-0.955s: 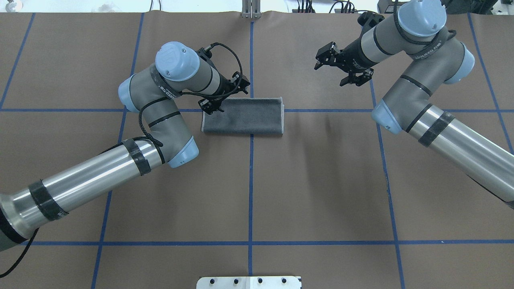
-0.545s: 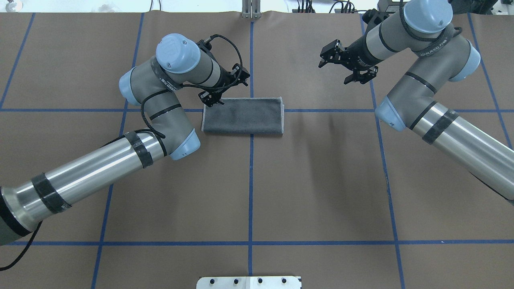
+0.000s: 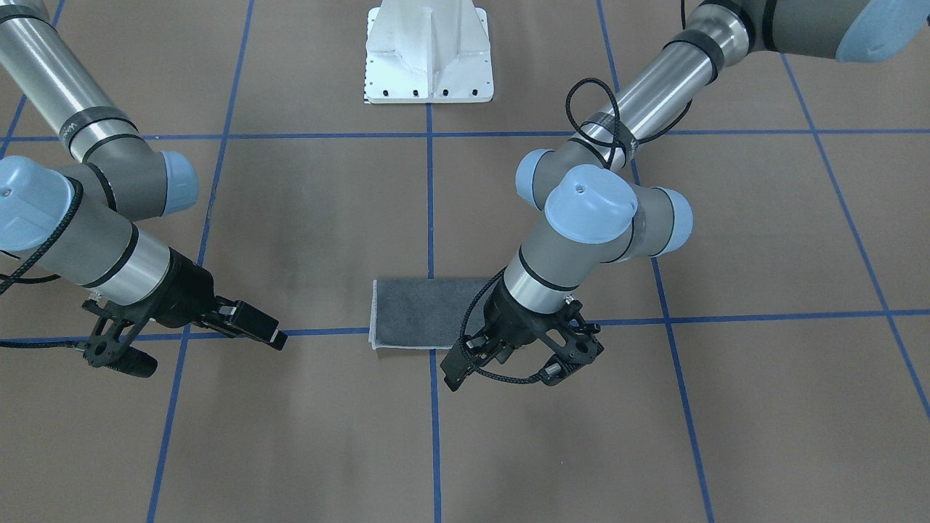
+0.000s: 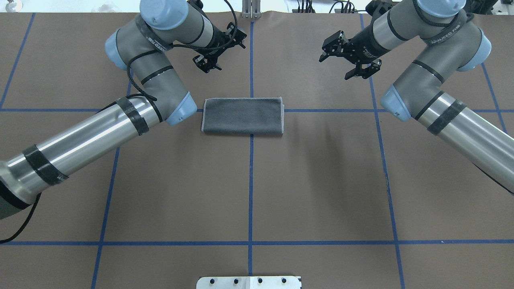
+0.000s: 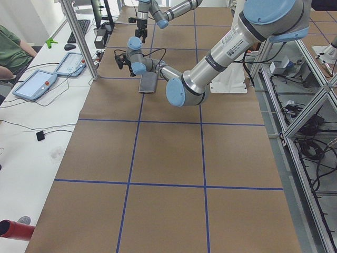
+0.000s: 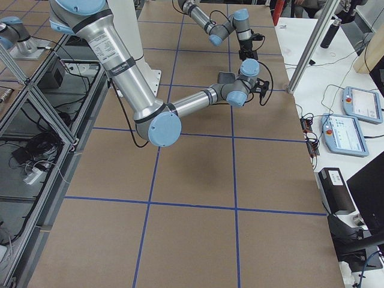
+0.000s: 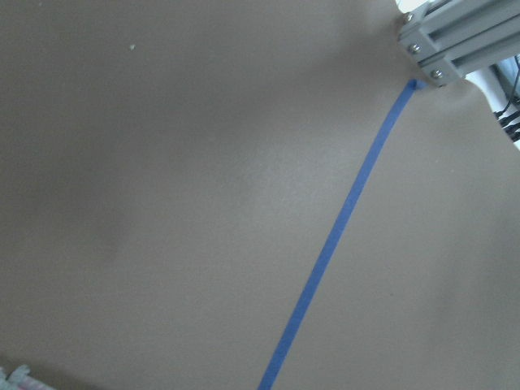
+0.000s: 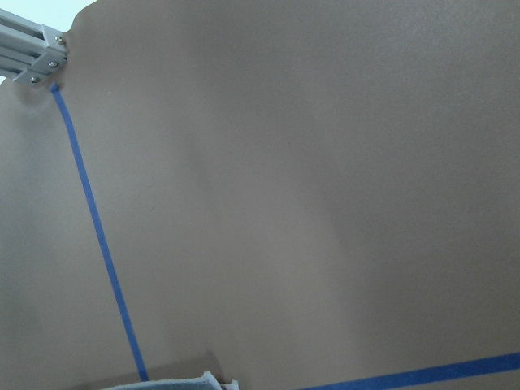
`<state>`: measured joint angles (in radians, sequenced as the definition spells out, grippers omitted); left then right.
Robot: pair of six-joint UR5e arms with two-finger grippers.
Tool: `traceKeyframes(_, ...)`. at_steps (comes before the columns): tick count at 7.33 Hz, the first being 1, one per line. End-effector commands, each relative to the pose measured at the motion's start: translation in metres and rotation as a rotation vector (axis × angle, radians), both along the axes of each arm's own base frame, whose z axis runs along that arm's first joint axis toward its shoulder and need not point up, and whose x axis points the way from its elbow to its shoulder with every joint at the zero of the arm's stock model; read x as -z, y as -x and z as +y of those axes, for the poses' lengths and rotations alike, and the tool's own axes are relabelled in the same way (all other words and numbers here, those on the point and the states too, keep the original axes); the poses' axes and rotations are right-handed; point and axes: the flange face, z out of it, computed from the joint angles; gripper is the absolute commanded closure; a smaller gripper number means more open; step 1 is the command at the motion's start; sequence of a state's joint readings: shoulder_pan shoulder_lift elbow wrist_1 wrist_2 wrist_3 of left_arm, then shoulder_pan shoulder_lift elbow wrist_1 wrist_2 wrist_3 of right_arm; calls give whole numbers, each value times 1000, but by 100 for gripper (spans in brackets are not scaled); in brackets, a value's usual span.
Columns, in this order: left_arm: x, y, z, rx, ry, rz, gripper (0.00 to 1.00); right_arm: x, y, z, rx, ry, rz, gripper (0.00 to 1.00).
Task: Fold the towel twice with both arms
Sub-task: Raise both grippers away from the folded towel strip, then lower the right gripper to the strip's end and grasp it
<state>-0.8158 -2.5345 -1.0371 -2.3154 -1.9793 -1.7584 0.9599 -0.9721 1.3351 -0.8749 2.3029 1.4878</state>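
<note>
The towel (image 4: 243,115) lies flat on the table as a folded rectangle, dark grey face up with light edging; it also shows in the front view (image 3: 414,312). My left gripper (image 4: 224,54) is open and empty, lifted off the towel and beyond its far left corner (image 3: 519,369). My right gripper (image 4: 334,67) is open and empty, well to the right of the towel and farther back (image 3: 214,354). A towel corner shows at the bottom of the right wrist view (image 8: 191,383). Neither wrist view shows the fingers.
Blue tape lines (image 4: 251,180) cross the brown table cover. The white pedestal (image 4: 249,282) stands at the near edge. An aluminium post (image 4: 251,9) stands at the far edge. A side desk with tablets (image 5: 37,84) runs along the far side.
My left gripper has left the towel's far left corner and moved toward the far edge, open. The right gripper has drifted slightly farther back. The towel has not moved.
</note>
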Motion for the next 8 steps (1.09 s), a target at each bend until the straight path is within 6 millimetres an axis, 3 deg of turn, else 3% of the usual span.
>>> traceKeyframes(1, 9, 15, -9, -2, -8, 10, 0, 17, 45, 31, 39, -28, -3, 1)
traceKeyframes(2, 8, 16, -9, -1, -5, 10, 0, 32, 76, 50, 62, -1, 25, 1)
traceKeyframes(3, 7, 17, -9, -1, -5, 10, 0, 52, 99, 56, 79, 52, 82, 1)
traceKeyframes(6, 7, 17, -9, -1, -4, 11, 0, 51, 175, 108, 44, 2, 160, 1)
traceKeyframes(8, 6, 18, -10, 0, -4, 9, 0, 42, 196, 124, 34, -11, 193, 6)
